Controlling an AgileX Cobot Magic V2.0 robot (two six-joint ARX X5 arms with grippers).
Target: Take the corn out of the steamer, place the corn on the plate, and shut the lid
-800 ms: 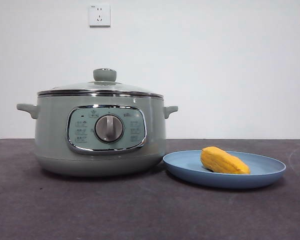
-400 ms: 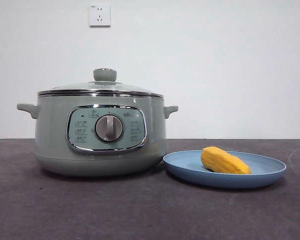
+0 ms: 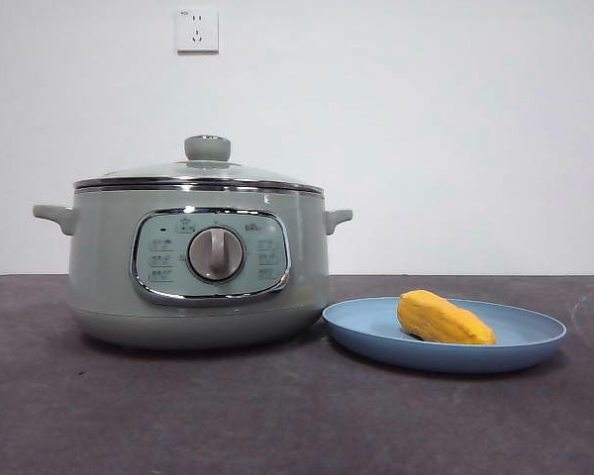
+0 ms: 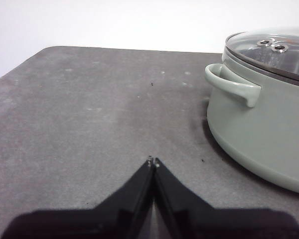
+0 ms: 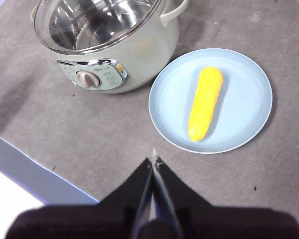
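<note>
Corn [image 5: 205,104] on plate [image 5: 249,127], lid [image 3: 198,174] seated on steamer [image 3: 104,257]: task looks done. Both jaws pressed together, empty, clear of everything. Best: hold off tabletop [image 4: 79,109].

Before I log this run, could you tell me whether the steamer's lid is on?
On: the lid sits level on the steamer rim.

Front view: low, table height, level across tabletop toward wall; steamer [image 3: 198,262] and plate [image 3: 535,346] near, large.
Left wrist view: close above table beside steamer [image 4: 261,114], shallow angle.
Right wrist view: high, looking steeply down; shares steamer [image 5: 139,50] and plate [image 5: 249,99] with front view.
</note>
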